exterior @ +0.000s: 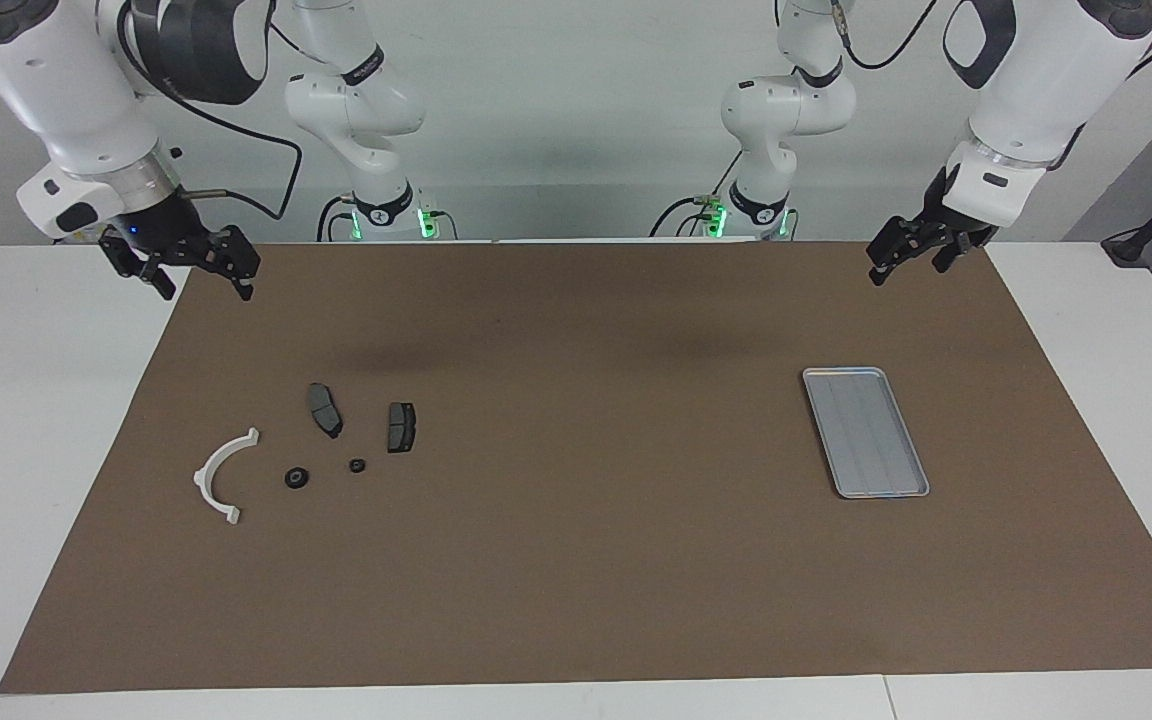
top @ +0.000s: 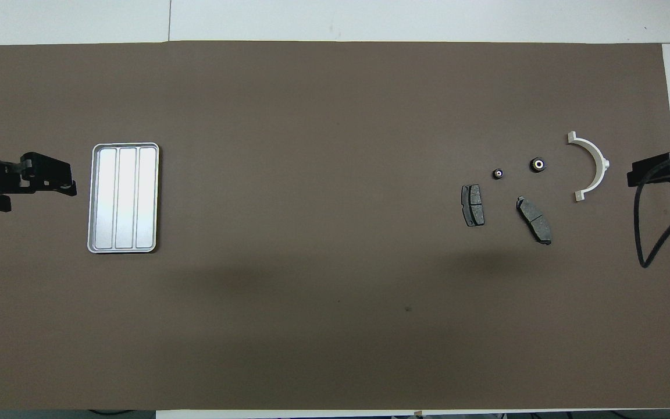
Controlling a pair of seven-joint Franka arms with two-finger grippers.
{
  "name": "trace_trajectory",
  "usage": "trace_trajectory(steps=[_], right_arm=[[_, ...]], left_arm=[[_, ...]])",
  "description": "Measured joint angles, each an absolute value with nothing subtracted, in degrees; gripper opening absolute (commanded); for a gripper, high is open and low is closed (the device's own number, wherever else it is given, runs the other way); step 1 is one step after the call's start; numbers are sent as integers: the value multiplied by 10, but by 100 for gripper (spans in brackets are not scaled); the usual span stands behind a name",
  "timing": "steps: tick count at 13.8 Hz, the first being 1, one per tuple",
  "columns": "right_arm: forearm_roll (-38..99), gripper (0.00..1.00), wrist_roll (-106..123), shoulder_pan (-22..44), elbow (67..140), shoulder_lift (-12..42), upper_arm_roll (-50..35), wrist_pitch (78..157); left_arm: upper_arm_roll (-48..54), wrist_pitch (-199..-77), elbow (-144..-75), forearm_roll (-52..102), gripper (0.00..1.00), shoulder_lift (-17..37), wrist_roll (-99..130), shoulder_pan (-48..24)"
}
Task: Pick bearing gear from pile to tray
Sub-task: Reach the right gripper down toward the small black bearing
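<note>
Two small black round bearing gears (exterior: 297,478) (exterior: 357,465) lie in the pile on the brown mat, between a white half-ring bracket (exterior: 221,475) and two dark brake pads (exterior: 325,409) (exterior: 401,427). From overhead the gears (top: 538,164) (top: 498,173) show pale centres. The silver ribbed tray (exterior: 866,430) (top: 124,198) lies empty toward the left arm's end. My right gripper (exterior: 206,290) (top: 631,174) hangs open over the mat's edge, up in the air and apart from the pile. Open and holding nothing, my left gripper (exterior: 906,272) (top: 72,185) waits raised beside the tray.
The brown mat (exterior: 576,560) covers most of the white table. A black cable (top: 646,233) loops down from the right arm over the mat's edge. Between pile and tray the mat shows only soft shadows.
</note>
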State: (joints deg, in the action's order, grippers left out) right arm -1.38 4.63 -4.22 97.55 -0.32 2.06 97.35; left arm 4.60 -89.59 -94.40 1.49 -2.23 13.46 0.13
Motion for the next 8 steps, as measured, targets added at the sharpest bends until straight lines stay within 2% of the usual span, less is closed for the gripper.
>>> trace_trajectory(steps=[8], right_arm=[[-14,100,46,-50,975,135,20,1109]], left_arm=[[46,-896,-944,15,100,-22,135,1]])
